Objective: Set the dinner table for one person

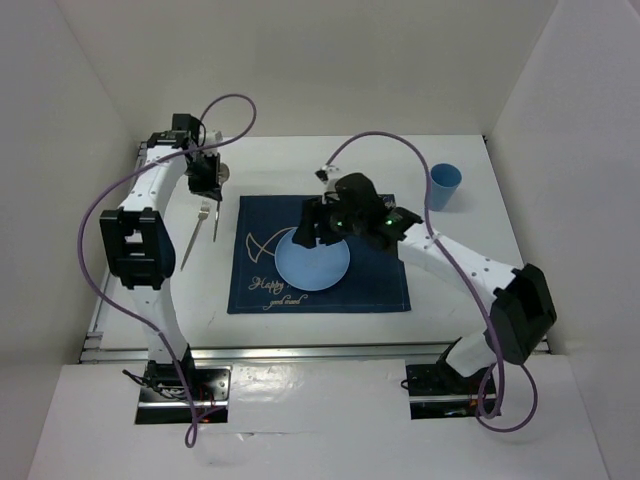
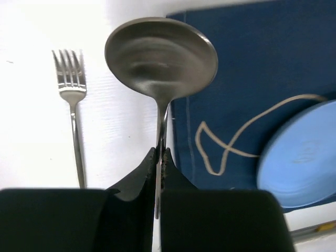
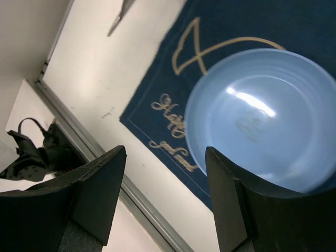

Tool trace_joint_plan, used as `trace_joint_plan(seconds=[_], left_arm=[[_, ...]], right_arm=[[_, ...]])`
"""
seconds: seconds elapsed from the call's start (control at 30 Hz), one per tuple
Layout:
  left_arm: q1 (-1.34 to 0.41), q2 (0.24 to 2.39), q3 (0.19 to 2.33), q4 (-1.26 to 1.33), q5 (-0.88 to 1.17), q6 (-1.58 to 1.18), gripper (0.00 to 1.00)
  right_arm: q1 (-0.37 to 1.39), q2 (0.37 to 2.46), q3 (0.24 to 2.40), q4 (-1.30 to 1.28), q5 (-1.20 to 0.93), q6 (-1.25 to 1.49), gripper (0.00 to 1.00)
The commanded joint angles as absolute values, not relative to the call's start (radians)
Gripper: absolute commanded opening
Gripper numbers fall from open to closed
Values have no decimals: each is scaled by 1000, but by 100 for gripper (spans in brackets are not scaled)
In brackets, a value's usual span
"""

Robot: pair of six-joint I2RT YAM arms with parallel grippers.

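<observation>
My left gripper (image 1: 208, 178) (image 2: 161, 153) is shut on the handle of a silver spoon (image 2: 160, 58) and holds it above the white dinner table (image 1: 330, 160), at the left edge of the navy placemat (image 1: 380, 285) (image 2: 262, 63). A silver fork (image 1: 205, 214) (image 2: 71, 89) lies on the table left of the placemat. A light blue plate (image 1: 318, 265) (image 3: 257, 115) (image 2: 304, 152) sits on the placemat (image 3: 155, 86). My right gripper (image 1: 305, 235) (image 3: 165, 152) is open and empty, hovering over the plate.
A light blue cup (image 1: 445, 186) stands upright on the table at the back right. The table's silver rail (image 1: 300, 350) (image 3: 105, 173) runs along the near edge. White walls enclose the table at the left, back and right.
</observation>
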State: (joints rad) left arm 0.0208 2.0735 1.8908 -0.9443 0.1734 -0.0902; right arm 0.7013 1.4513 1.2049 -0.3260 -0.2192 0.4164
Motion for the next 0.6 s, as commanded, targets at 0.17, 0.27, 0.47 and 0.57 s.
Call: trace_joint_plan(seconds=[0.17,0.27,0.47,0.57], left_arm=[[29,1734,1679,-763,255,-334,0],[-11,1612,1577,-709,230,-373,0],[-43,1549,1562,-706,218,-391,0],[-54,1549,1552,-715,218,-391,0]], right_arm=[[870,1595,1209,327,-219,503,71],[881,1704,1288,383,-232,494,73],[890,1896,1491,314,-282,499,73],[890,1954,1538,314,-296,526,73]])
